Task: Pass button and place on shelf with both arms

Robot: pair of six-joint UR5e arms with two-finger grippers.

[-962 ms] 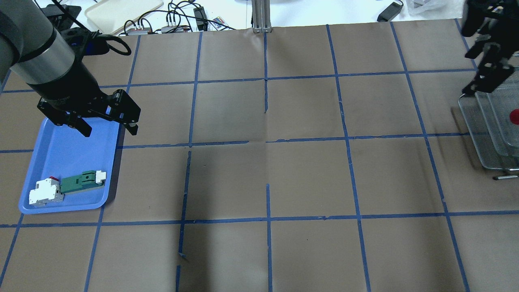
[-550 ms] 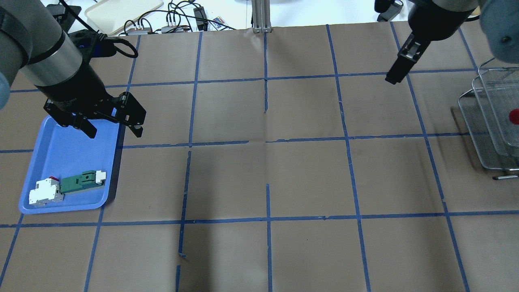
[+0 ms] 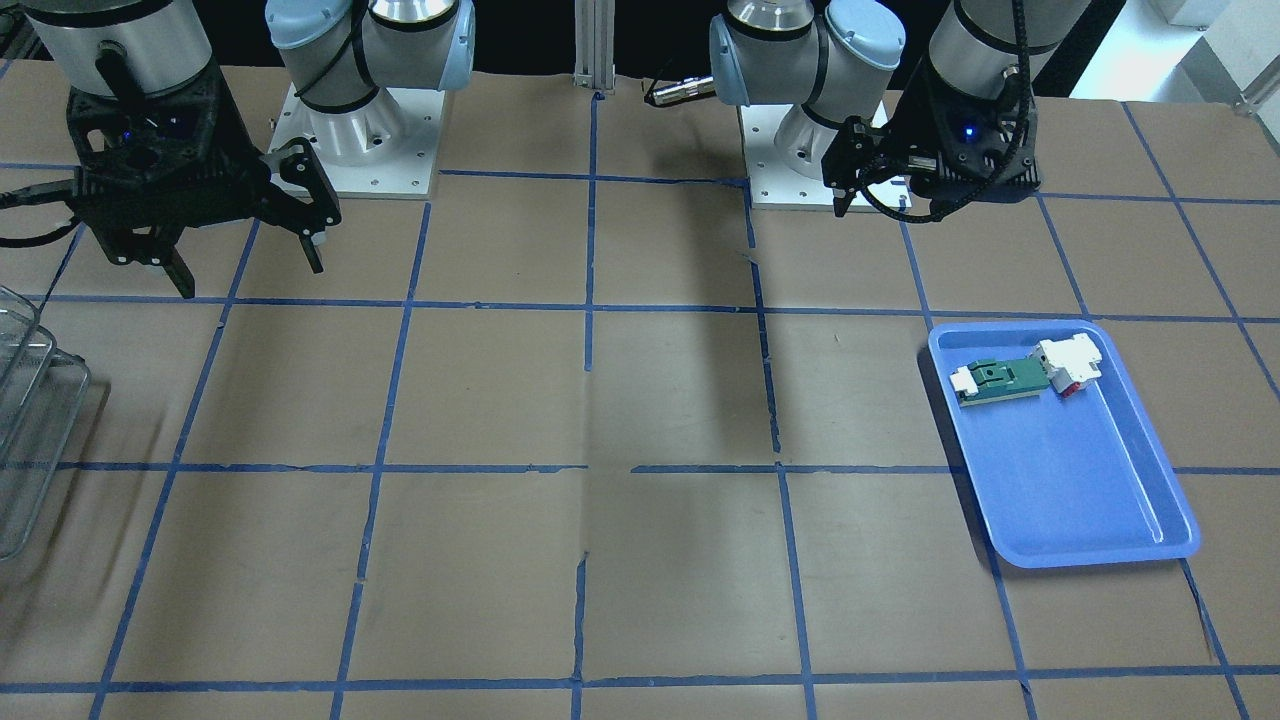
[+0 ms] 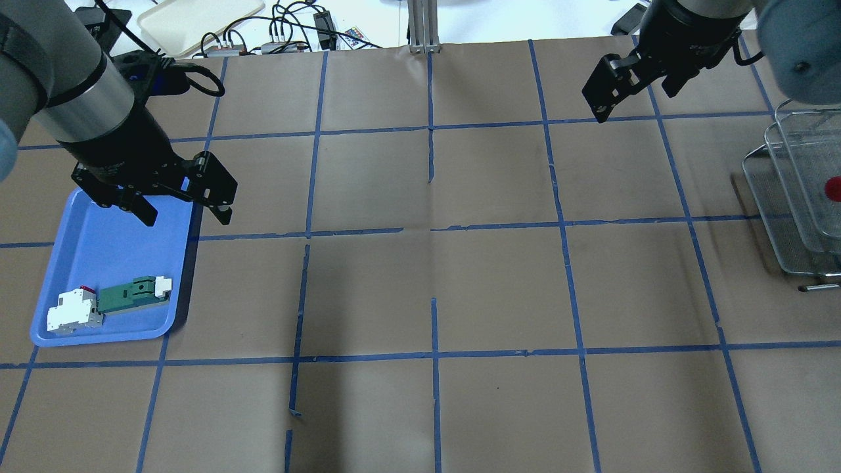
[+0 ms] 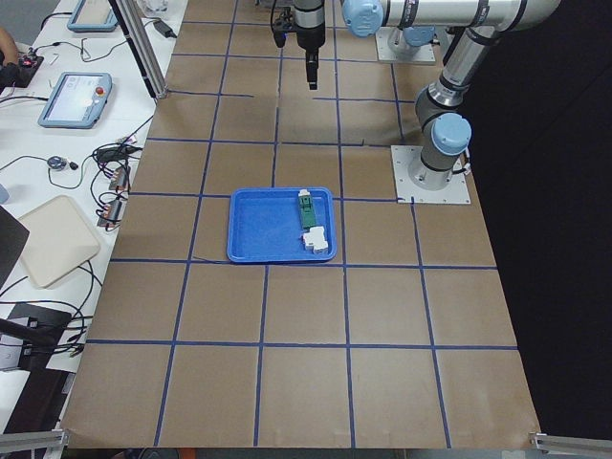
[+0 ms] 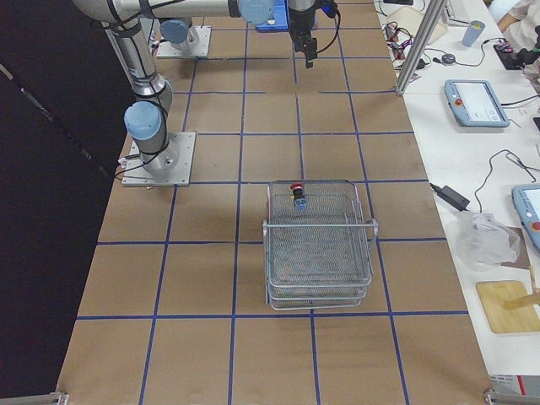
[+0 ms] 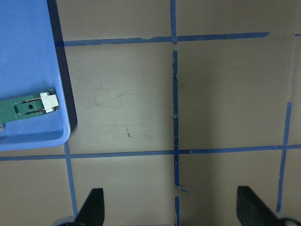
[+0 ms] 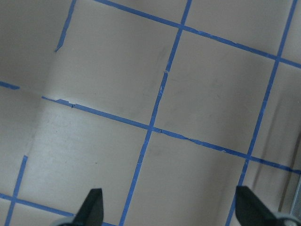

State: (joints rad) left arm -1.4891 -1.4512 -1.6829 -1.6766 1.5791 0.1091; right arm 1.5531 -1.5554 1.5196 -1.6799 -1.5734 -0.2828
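The button (image 4: 833,189) has a red cap and rests on the top tier of the wire-mesh shelf (image 4: 785,217) at the table's right edge. It also shows in the exterior right view (image 6: 297,194), at the back end of the shelf (image 6: 319,253). My right gripper (image 4: 634,98) is open and empty, above the table to the left of the shelf and further back. Its fingers (image 8: 94,207) stand wide apart over bare paper. My left gripper (image 4: 186,217) is open and empty, above bare paper to the right of the blue tray (image 4: 98,249).
The tray holds a green-and-white flat part (image 4: 135,293) and a white block with a red bit (image 4: 73,312) at its near end. Cables and a cream tray (image 4: 197,20) lie beyond the table's back edge. Blue tape lines grid the brown paper.
My right gripper has left the shelf and swung left and back over the table, with the button still on the shelf. My left gripper has shifted slightly right.
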